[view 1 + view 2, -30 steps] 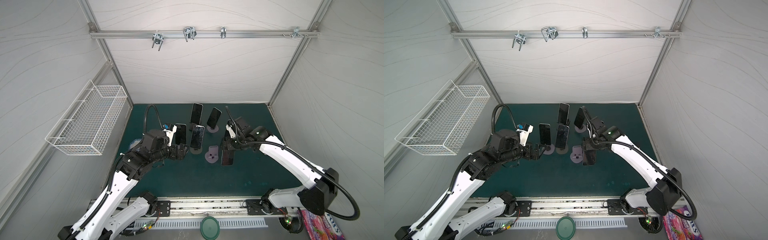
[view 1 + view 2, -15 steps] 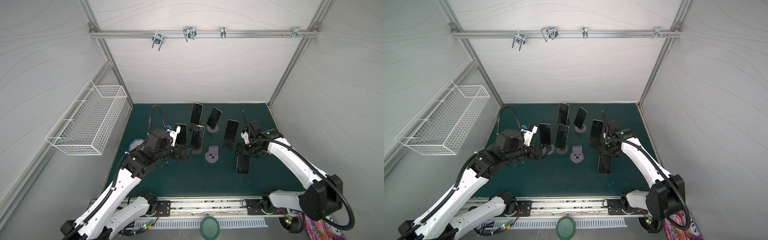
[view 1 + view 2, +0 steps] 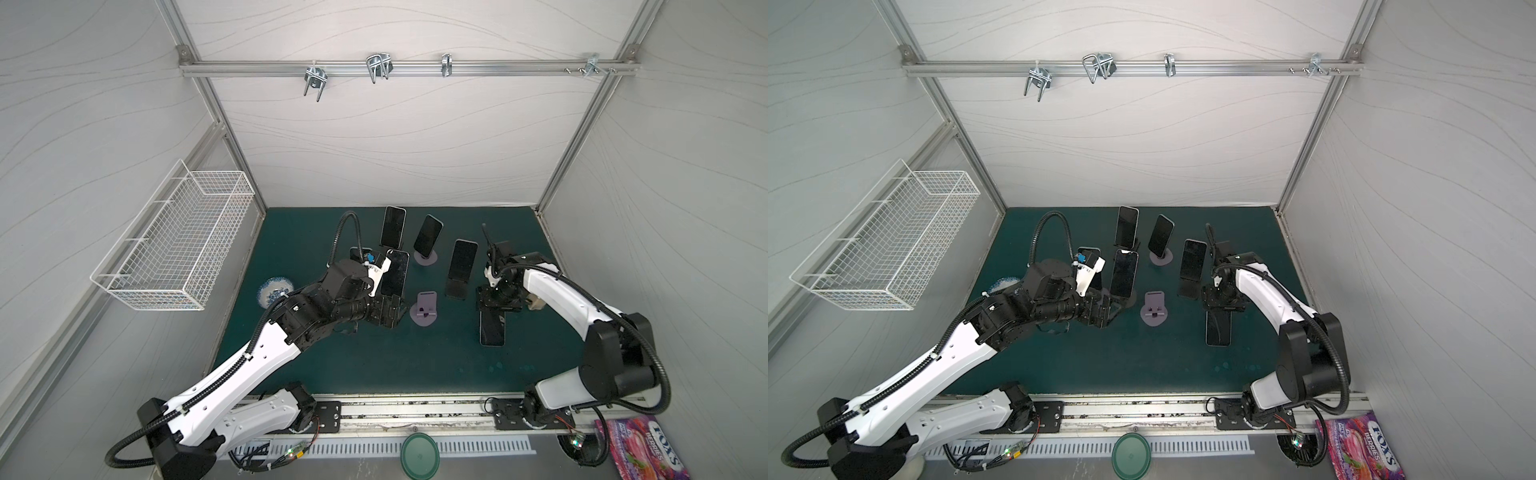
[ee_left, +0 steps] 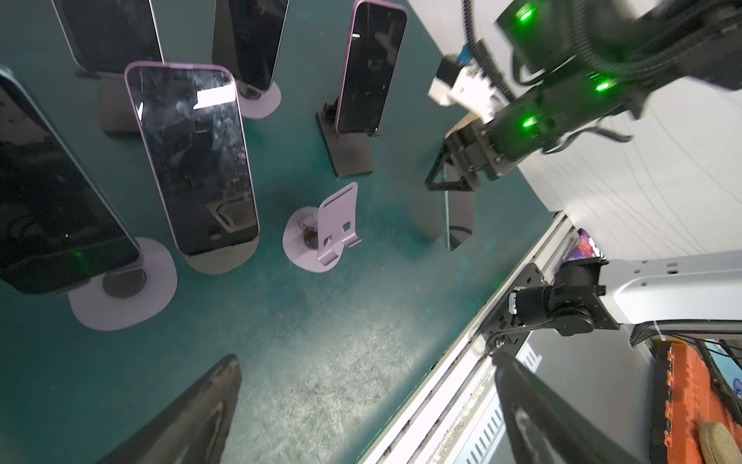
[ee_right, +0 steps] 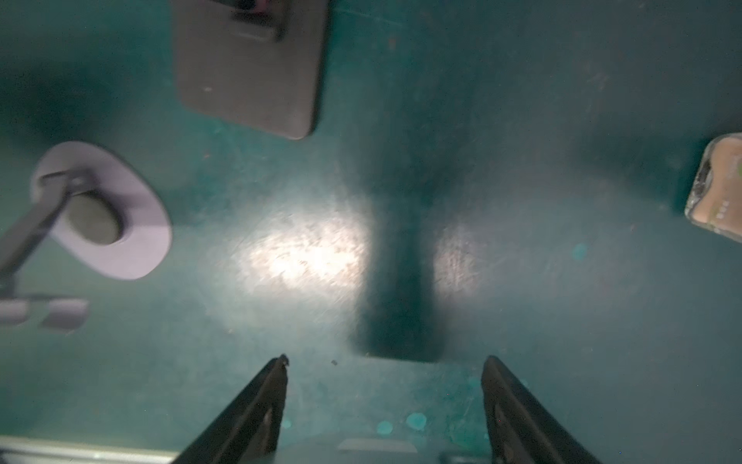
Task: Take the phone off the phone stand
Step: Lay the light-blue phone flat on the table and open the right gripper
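A dark phone hangs from my right gripper, which is shut on its upper end over the mat's right part. The left wrist view shows this phone edge-on, well to the side of the empty purple phone stand. In the right wrist view only a grey strip of the phone shows behind the gripper. My left gripper is open and empty, just left of the purple stand.
Several other phones stand on stands behind, among them one on a black stand and one beside my left wrist. A blue-patterned saucer lies at the left. A tan object lies by the right arm. A wire basket hangs on the left wall.
My right gripper has carried the phone rightward, away from the purple stand, and toward the front. My left arm has moved right, closer to the empty stand, staying open.
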`<state>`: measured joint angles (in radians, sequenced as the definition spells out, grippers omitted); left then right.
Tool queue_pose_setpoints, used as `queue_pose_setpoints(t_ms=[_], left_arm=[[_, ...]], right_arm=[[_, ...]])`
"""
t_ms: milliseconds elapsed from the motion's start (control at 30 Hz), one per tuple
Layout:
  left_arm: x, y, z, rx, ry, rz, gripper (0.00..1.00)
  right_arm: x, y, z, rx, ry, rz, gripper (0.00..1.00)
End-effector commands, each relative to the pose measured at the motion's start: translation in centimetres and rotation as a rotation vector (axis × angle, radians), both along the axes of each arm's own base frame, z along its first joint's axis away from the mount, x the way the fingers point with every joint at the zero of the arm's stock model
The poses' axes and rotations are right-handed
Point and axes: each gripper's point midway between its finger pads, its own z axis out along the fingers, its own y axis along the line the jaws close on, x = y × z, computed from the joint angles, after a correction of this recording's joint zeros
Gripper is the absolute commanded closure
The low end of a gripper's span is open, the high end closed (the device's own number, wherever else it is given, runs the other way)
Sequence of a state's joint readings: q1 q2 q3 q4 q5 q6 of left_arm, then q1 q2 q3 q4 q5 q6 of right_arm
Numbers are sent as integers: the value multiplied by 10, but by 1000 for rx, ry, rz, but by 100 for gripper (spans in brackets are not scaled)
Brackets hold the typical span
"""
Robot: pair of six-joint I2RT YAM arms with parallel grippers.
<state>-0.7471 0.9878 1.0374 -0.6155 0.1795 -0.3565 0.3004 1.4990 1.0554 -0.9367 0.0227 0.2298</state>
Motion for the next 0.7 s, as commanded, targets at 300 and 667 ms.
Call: queue_pose_setpoints(t_ms=[300,667], left_arm=[[0,-2,25,-33,-58,-14,1],[4,-15,34,-28,-59,-50,1]], right_arm=[[6,-24,-29,-63,86,-27,33],[20,-29,-41,-102,98,-31,30]])
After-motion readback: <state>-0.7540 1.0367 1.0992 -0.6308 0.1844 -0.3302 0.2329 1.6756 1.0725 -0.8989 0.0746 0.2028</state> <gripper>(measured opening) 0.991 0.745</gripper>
